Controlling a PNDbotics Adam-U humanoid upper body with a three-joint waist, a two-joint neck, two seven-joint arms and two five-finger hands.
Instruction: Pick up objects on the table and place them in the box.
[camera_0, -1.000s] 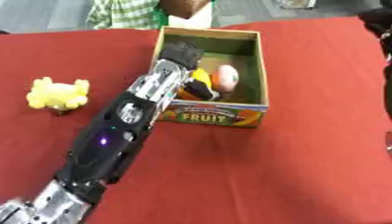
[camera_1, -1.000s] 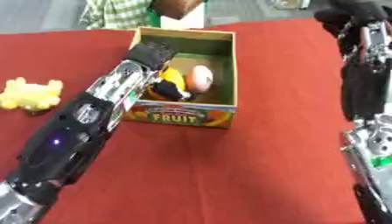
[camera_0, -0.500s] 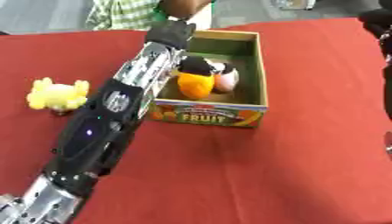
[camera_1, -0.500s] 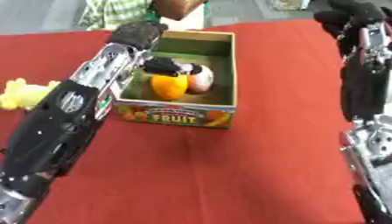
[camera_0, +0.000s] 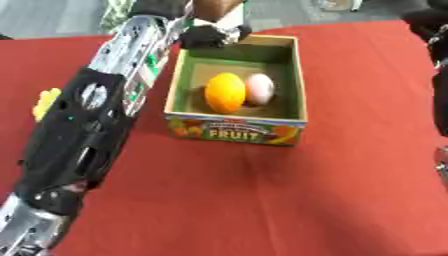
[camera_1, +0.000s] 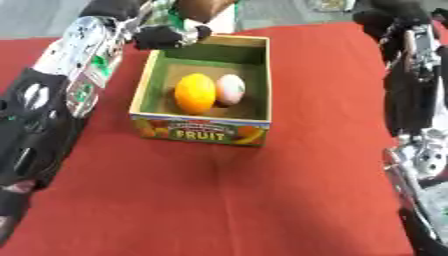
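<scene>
Red cloth covers the bench (camera_0: 262, 200), with a grey floor beyond its far edge. The cardboard fruit box (camera_0: 238, 131) stands open at centre. Inside lie an orange fruit (camera_0: 225, 92) and, touching it on its right, a pale pink egg-shaped object (camera_0: 260, 88).

The left hand (camera_0: 213, 35) hangs over the box's far-left corner, its dark fingers open and holding nothing visible. The right arm runs up the right edge; the right hand (camera_1: 385, 12) shows only as a dark mass at the top, and its finger state cannot be told.

One object remains outside: a yellow thing (camera_0: 46, 102), just beside the left forearm and mostly hidden by it. It appears to be a soft toy, so likely light and yielding, not fragile. Judgement: take it across its body from above; fabric should not slip.
</scene>
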